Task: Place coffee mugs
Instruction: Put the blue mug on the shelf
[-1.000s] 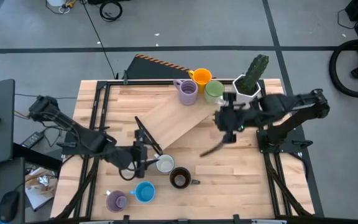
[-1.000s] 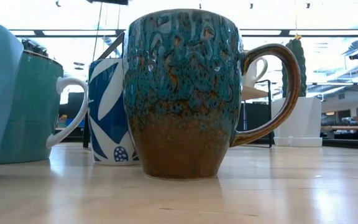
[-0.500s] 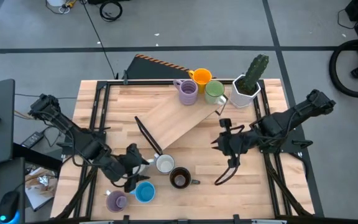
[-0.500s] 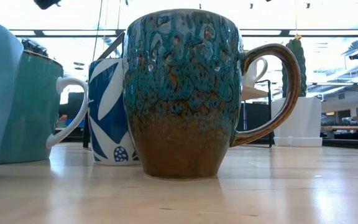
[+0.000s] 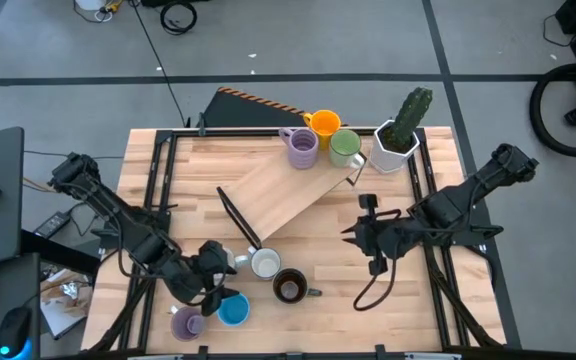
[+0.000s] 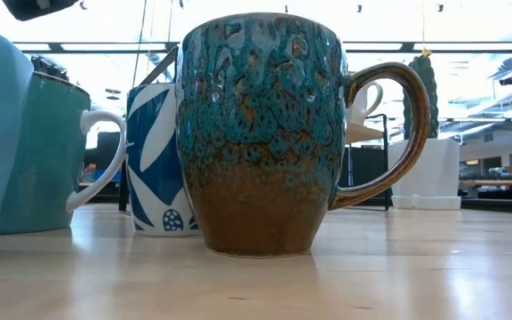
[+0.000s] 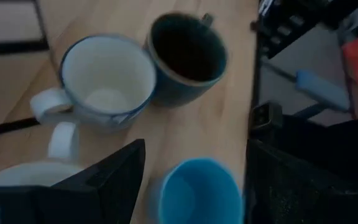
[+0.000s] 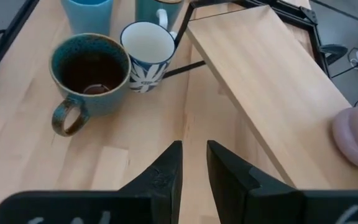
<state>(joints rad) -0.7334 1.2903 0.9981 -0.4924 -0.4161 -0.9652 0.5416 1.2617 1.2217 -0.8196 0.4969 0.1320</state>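
Near the table's front stand a white mug with blue pattern, a dark brown mug, a blue mug and a purple mug, all upright on their bases. At the far side stand a purple mug, an orange mug and a green mug. My left gripper hovers open over the front group; in its wrist view its fingers stand to either side of the blue mug, above it. My right gripper hangs over bare table right of the brown mug, fingers a narrow gap apart, holding nothing.
A sloping wooden board lies mid-table with a black strut at its near-left end. A white angular pot with a cactus stands at the far right. A teal mug stands within the front group. A black cable loops below my right arm.
My right gripper has come from beside the green mug and the cactus pot toward the table's near edge and down, and now hangs over mid-table. My left gripper has gone from beside the patterned white mug toward the near edge, over the blue mug, rolling as it went.
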